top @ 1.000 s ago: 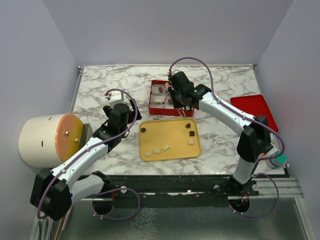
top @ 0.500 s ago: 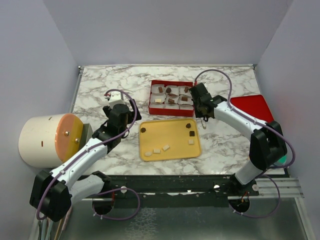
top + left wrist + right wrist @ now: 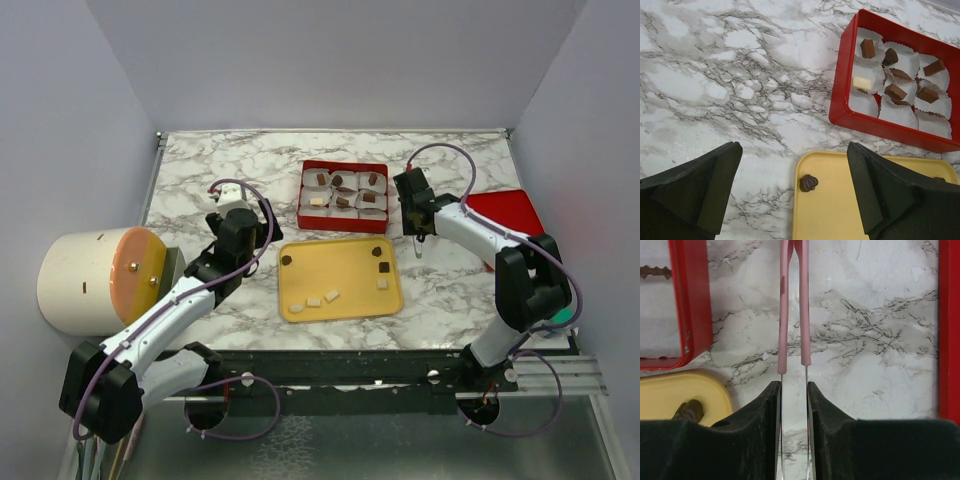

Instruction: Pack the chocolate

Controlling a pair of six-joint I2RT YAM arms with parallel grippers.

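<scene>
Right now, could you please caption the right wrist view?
Right gripper holds pink tweezers over the marble table, beside the red box and a chocolate on the yellow tray.

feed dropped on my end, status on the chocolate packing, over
Left gripper open, over marble beside yellow tray. Right gripper shut on pink tweezers, right of red box. Chocolate partly boxed, several pieces on tray. Nothing blocking.

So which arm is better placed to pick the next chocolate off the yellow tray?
Probably right. The right tool grips the pink-tipped tweezers beside the far right corner of the tray, close to a dark chocolate there. The left tool is open and empty.
</scene>
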